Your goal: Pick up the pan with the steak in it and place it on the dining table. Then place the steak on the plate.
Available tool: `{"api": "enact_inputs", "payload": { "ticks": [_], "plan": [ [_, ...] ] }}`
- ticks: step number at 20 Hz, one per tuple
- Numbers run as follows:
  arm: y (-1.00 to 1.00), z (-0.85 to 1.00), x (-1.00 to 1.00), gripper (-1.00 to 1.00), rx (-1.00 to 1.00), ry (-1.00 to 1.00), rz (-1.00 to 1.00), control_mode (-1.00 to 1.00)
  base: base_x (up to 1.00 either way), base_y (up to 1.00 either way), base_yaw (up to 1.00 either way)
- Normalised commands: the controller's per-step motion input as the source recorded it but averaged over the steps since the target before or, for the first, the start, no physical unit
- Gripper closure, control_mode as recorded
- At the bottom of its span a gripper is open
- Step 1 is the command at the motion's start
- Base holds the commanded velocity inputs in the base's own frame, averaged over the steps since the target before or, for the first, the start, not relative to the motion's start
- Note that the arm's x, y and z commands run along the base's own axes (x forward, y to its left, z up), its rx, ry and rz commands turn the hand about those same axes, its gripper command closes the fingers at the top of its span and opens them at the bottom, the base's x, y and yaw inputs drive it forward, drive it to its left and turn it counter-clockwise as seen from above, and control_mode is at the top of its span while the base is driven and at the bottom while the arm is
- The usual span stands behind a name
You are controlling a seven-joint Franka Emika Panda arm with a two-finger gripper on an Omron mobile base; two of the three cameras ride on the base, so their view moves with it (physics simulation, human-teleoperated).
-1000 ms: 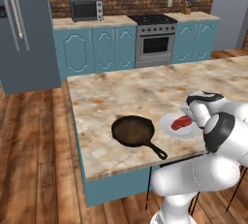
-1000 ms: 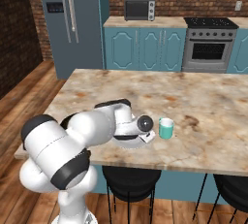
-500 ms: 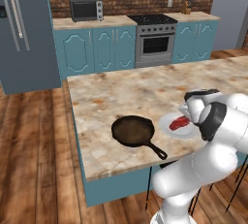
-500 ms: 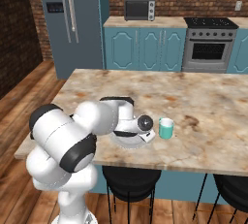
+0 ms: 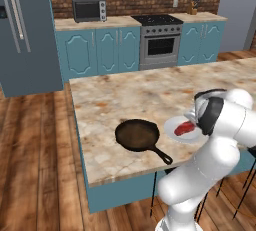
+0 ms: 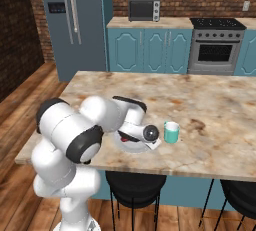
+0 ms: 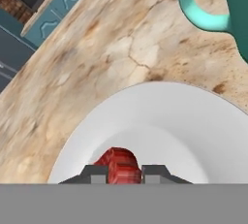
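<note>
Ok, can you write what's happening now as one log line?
claw: shut on steak | steak: over plate | pan: empty, on dining table

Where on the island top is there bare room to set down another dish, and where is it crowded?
Bare stone runs along the far side of the dining table, behind the pan, and right of the mug toward the stove side. The near edge is crowded: pan, plate with the steak held in shut jaws, and mug sit close together.

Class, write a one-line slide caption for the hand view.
Gripper shut on the steak, held just over the white plate on the marbled dining table, teal mug nearby.
</note>
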Motion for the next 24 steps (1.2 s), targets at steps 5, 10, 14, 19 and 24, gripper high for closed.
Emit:
{"api": "enact_inputs", "payload": {
  "ticks": [5,10,14,19,24],
  "plan": [
    [-0.02,-0.03,0.0,-1.0,0.01,-0.01,0.0,-1.0,0.0,0.0,0.0],
    [0.0,0.05,0.02,-1.0,0.01,0.0,0.0,-1.0,0.0,0.0,0.0],
    [0.0,0.6,0.01,-1.0,0.01,0.0,-0.06,-1.0,0.0,0.0,0.0],
    [0.01,0.87,-0.03,-1.0,-0.01,0.0,-0.07,-1.0,0.0,0.0,0.0],
    [0.12,0.85,-0.35,-1.0,-0.03,0.0,-0.03,-1.0,0.0,0.0,0.0]
  ]
}}
